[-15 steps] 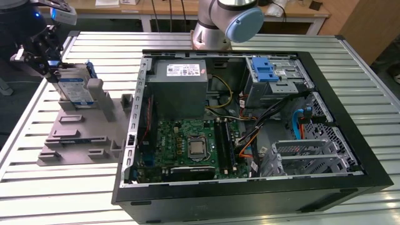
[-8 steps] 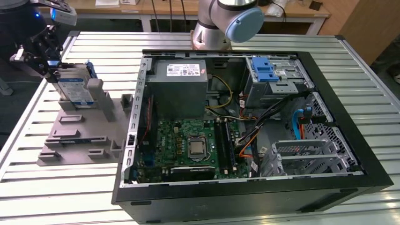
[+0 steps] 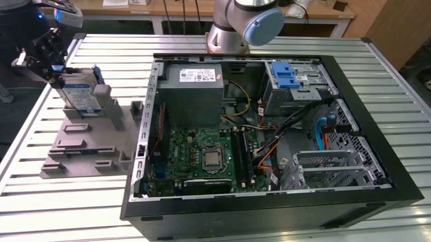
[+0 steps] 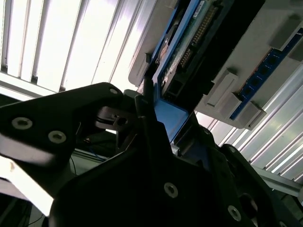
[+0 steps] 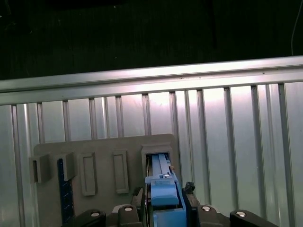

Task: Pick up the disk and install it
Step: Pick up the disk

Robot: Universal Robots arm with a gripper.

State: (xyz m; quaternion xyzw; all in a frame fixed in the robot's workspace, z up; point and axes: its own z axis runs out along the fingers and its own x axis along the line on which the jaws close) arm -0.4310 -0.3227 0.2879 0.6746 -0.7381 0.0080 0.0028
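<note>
Now the gripper [image 5: 165, 204] pinches the disk [image 3: 82, 96] by its blue frame. It stands upright in a grey holder [image 3: 81, 151] on the worktop [image 3: 60, 204].

Place: I stood in a robotics lab.
Signs: slatted metal desk [image 3: 67, 201], opened computer tower [image 3: 269, 212], grey parts fixture [image 3: 81, 146].

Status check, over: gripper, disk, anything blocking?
Gripper shut on the disk, at its blue frame. Disk upright in the grey holder, not yet lifted. Open computer case apart, to the exterior view's right; nothing blocking seen.
</note>
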